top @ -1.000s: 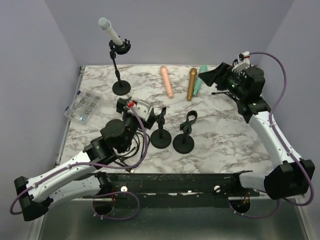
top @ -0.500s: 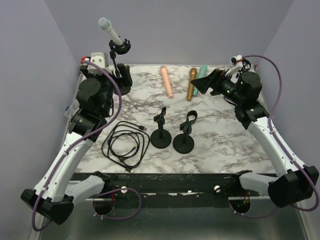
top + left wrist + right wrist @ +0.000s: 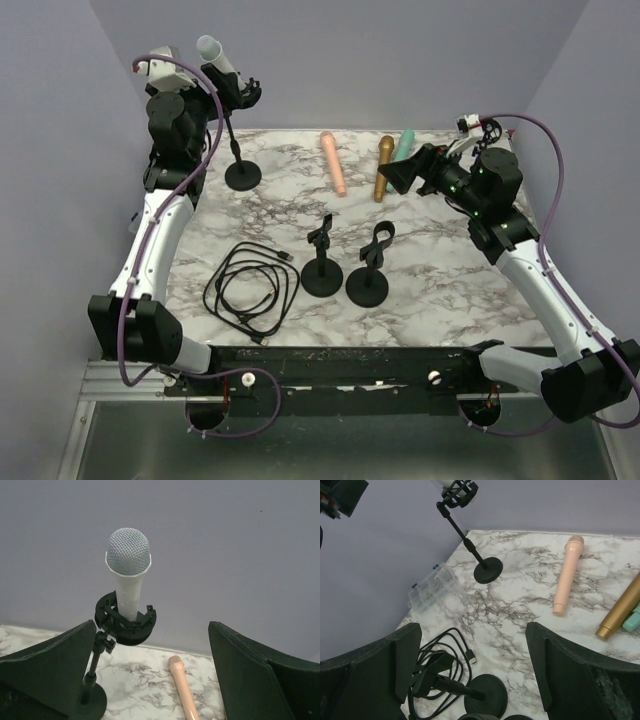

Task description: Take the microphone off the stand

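Note:
A white microphone [image 3: 213, 55] with a mesh head sits tilted in the black clip of a stand [image 3: 242, 176] at the table's back left. My left gripper [image 3: 224, 84] is raised to clip height just left of it and is open and empty. In the left wrist view the microphone [image 3: 128, 575] stands ahead of the open gripper [image 3: 152, 645], left of centre, clear of both fingers. My right gripper [image 3: 398, 176] is open and empty over the back right. The right wrist view shows that stand's base [image 3: 488, 573] far off.
Peach [image 3: 333, 163], gold [image 3: 384, 167] and teal [image 3: 401, 152] microphones lie at the back. Two empty black stands [image 3: 322, 264] [image 3: 369, 270] stand mid-table. A coiled black cable [image 3: 251, 291] lies front left. A clear plastic box [image 3: 431, 586] sits by the left edge.
My left arm swung from the table's middle to the back left and rose to the microphone clip. My right gripper shifted slightly left and stayed open.

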